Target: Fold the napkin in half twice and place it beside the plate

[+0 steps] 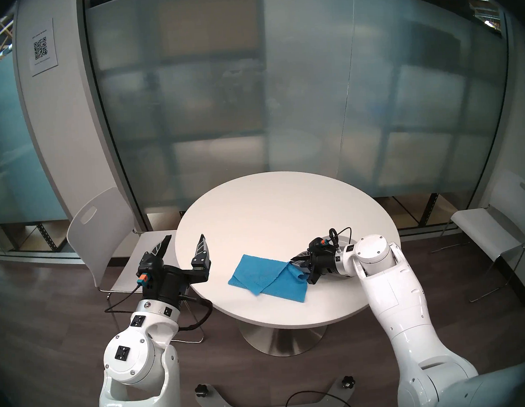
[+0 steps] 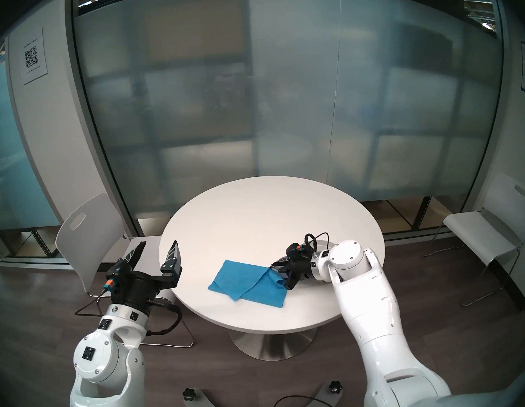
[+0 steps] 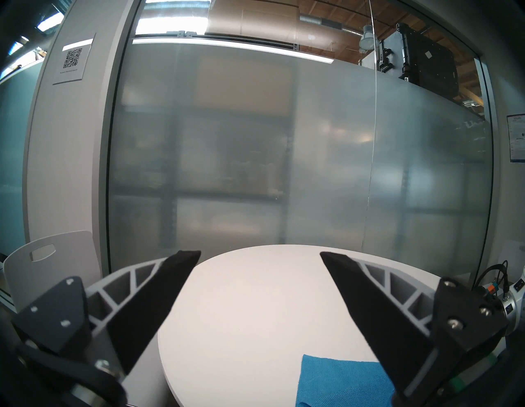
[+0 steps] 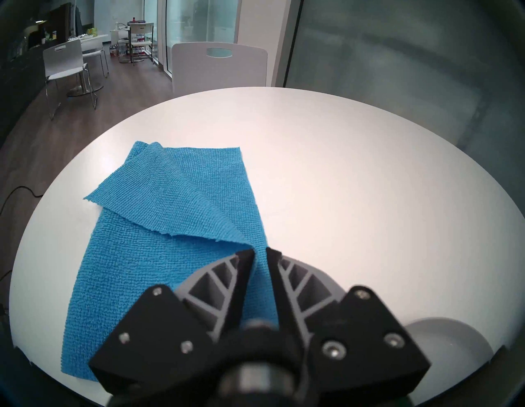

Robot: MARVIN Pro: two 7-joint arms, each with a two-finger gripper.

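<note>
The blue napkin [image 1: 260, 276] [image 2: 238, 281] lies on the white round table [image 1: 271, 213], partly folded, with one layer turned over at a slant. My right gripper [image 1: 295, 263] [image 4: 260, 250] is low at its right corner. Its jaws stand slightly apart, and a raised ridge of the napkin [image 4: 159, 227] runs between them. The grey plate [image 4: 449, 341] sits just behind that gripper, mostly hidden by the wrist in the head views. My left gripper [image 1: 184, 236] [image 3: 259, 253] hovers wide open and holding nothing over the table's left edge, left of the napkin [image 3: 341, 380].
A white chair [image 1: 95, 228] stands close behind my left arm, and another white chair [image 1: 489, 229] is off to the right. A frosted glass wall [image 1: 279, 104] runs behind the table. The table's rim is near both wrists.
</note>
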